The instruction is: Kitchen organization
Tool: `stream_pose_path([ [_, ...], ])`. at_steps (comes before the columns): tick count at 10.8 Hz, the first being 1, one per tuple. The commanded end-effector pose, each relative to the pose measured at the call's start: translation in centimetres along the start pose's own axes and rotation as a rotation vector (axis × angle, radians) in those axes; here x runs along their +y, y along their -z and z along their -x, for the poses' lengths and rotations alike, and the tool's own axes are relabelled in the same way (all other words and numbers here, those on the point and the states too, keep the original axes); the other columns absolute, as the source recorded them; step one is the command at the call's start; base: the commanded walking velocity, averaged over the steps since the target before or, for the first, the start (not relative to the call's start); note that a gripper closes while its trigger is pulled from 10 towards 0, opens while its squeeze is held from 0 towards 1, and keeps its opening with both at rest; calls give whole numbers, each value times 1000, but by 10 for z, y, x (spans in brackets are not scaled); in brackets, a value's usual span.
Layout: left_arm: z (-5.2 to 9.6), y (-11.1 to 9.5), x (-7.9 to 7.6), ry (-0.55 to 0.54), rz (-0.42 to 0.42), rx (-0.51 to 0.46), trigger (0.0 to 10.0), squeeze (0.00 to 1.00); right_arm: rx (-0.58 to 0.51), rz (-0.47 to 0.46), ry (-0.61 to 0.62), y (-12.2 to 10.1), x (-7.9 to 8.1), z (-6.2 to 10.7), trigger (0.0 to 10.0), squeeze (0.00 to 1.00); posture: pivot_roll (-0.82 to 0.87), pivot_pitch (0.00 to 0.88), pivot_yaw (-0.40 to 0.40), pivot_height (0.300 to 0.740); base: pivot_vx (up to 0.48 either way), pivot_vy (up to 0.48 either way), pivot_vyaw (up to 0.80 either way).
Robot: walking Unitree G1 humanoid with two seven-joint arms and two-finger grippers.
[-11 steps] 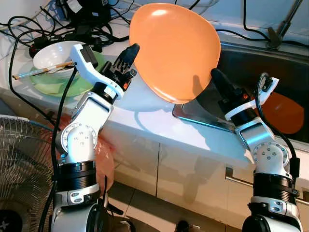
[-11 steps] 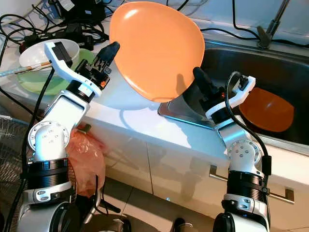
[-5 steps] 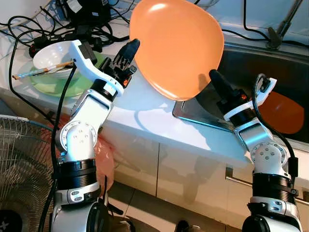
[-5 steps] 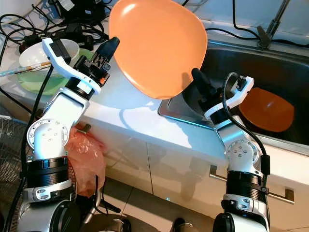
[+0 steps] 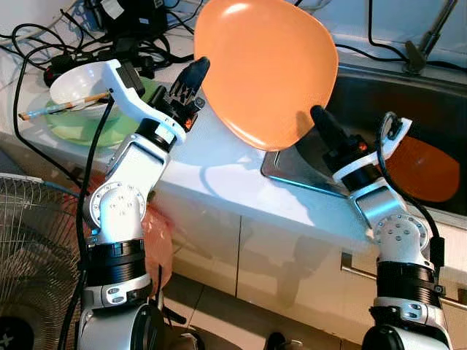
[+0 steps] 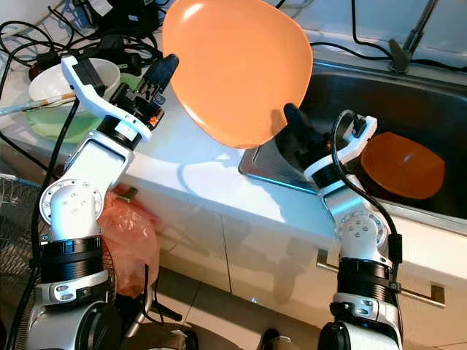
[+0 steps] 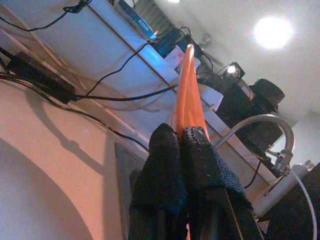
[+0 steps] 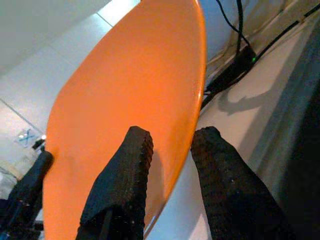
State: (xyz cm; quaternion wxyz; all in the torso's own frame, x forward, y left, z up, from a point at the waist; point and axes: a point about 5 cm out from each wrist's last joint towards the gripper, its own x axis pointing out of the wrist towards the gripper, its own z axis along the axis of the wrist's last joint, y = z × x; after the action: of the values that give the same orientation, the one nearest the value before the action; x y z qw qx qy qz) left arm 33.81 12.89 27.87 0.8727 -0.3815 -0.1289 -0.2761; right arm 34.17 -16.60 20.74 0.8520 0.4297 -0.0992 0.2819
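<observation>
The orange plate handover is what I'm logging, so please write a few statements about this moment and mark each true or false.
1. The left end effector is shut on the rim of the orange plate. True.
2. The right end effector is clamped on the plate. False: its fingers are open, straddling the plate's edge.
3. The plate lies flat on the counter. False: it is held up, tilted, above the counter beside the sink.
4. A second orange plate lies in the sink. True.
5. The white bowl with chopsticks sits on a green plate. True.
</observation>
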Motion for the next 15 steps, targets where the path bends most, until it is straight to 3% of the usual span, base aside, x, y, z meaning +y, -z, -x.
stream_pose_path([
  [1,-3,-11,-14,73,-5,-53,10000,0,-15,-6,-32,-3,7,-3,10000,0,84,169,37,740,0,0,0],
  [5,-4,-9,-14,74,4,-52,10000,0,-31,-42,-43,-3,10,-4,10000,0,84,164,37,740,0,0,0],
  [10,-4,-10,-15,76,21,-59,10000,0,19,-28,20,10,-5,3,10000,0,88,159,36,740,0,0,0],
  [13,-3,-9,-14,70,21,-55,10000,0,5,-46,8,10,-1,1,10000,0,88,169,35,740,0,0,0],
  [14,-3,-9,-13,67,20,-51,10000,0,-17,-62,4,8,1,-1,4627,0,88,172,37,740,0,0,0],
  [15,-3,-8,-13,67,21,-47,10000,0,-30,-68,-8,5,4,-3,0,0,85,173,37,740,0,0,0],
])
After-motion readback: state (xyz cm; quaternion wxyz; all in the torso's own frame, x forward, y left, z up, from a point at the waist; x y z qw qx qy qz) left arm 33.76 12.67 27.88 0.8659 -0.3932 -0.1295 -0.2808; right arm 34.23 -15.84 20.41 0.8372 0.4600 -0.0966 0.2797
